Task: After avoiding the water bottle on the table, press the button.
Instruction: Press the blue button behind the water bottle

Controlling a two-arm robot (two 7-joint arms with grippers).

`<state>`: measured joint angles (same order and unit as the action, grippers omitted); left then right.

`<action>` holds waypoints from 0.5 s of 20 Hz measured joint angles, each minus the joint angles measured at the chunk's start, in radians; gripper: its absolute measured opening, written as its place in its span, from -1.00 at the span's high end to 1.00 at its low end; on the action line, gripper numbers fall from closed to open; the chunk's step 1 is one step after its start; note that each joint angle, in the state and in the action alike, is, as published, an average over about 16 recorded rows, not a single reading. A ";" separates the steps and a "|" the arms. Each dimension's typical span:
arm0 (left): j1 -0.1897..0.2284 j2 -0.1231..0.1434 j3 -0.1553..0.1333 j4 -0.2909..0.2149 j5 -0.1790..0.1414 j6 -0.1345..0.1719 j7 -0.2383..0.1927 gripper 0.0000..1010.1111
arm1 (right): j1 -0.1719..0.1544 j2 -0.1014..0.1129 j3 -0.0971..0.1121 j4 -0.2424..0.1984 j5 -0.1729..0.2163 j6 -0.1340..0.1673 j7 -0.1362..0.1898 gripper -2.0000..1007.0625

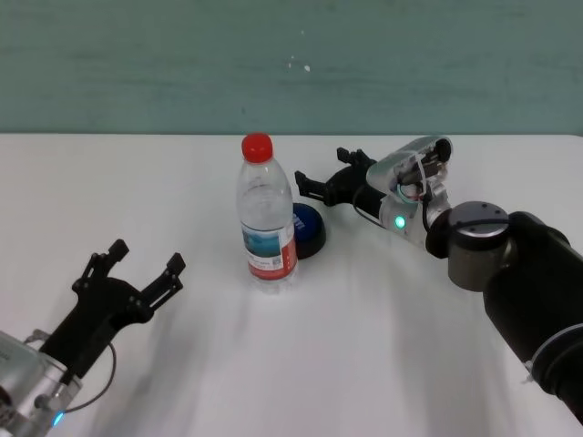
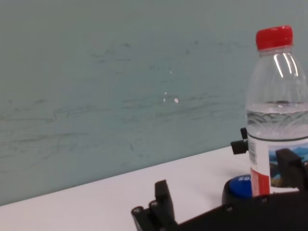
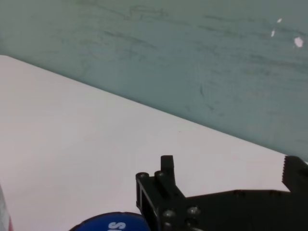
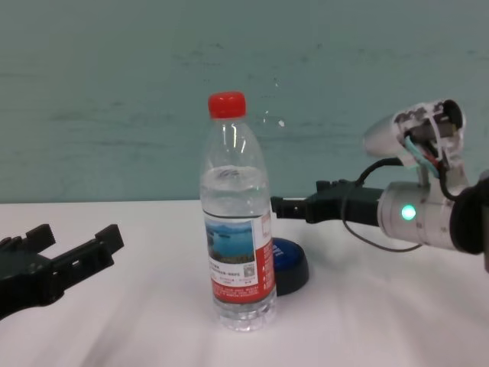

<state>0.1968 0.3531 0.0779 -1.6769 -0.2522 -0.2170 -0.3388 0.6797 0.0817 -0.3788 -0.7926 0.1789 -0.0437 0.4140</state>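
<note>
The water bottle (image 1: 267, 218), clear with a red cap and a lake label, stands upright mid-table. The button (image 1: 310, 228), blue on a black base, sits just behind and to the right of the bottle, close to it. My right gripper (image 1: 323, 170) is open and empty, hovering a little above and beyond the button's right side, pointing left. In the right wrist view the button (image 3: 113, 222) lies below the open gripper (image 3: 230, 168). In the chest view the gripper (image 4: 294, 205) sits above the button (image 4: 290, 264), right of the bottle (image 4: 235, 229). My left gripper (image 1: 144, 258) is open and empty near the front left.
The white table (image 1: 410, 364) is bare apart from the bottle and button. A teal wall (image 1: 137, 64) runs along its far edge. In the left wrist view the bottle (image 2: 276, 120) and button (image 2: 238, 187) lie ahead of the left gripper (image 2: 225, 175).
</note>
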 joint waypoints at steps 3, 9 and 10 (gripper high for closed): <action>0.000 0.000 0.000 0.000 0.000 0.000 0.000 -1.00 | 0.020 -0.010 -0.003 0.038 -0.002 -0.012 0.008 -0.99; 0.000 0.000 0.000 0.000 0.000 0.000 0.000 -1.00 | 0.059 -0.034 -0.005 0.121 -0.006 -0.039 0.027 -0.99; 0.000 0.000 0.000 0.000 0.000 0.000 0.000 -1.00 | 0.066 -0.038 -0.005 0.136 -0.006 -0.044 0.030 -0.99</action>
<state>0.1968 0.3531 0.0779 -1.6769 -0.2522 -0.2170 -0.3388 0.7455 0.0439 -0.3838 -0.6567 0.1726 -0.0876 0.4442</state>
